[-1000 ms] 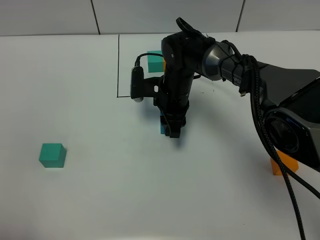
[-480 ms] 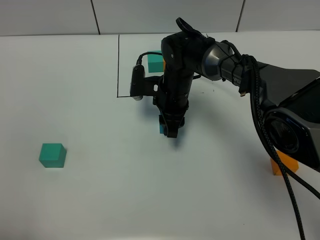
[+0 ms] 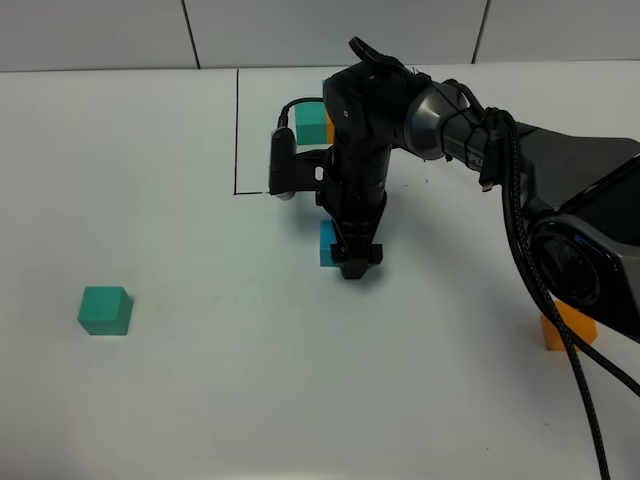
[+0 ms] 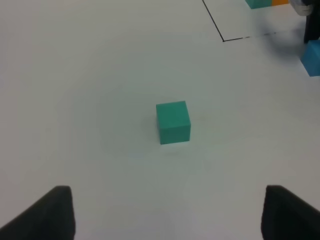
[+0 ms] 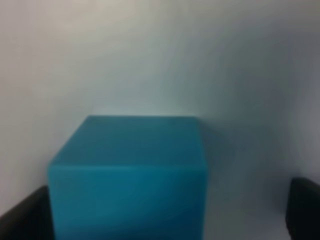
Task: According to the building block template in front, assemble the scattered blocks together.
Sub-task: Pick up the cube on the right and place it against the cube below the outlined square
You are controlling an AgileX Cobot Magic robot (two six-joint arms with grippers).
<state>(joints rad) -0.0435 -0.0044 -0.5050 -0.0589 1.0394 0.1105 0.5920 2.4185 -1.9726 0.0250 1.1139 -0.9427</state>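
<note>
White tabletop (image 3: 200,400) w/ pale grey wall panels (image 3: 100,35) behind, dark seams (image 3: 191,35) btw them.

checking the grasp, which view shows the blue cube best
The right wrist view: the blue cube fills the frame between the tips of the open right pincer, though blurred. The exterior high view shows only a sliver beside the arm; the left wrist view cuts it off at the edge.

Open table (image 4: 90,75) around teal cube (image 4: 173,122)
</note>
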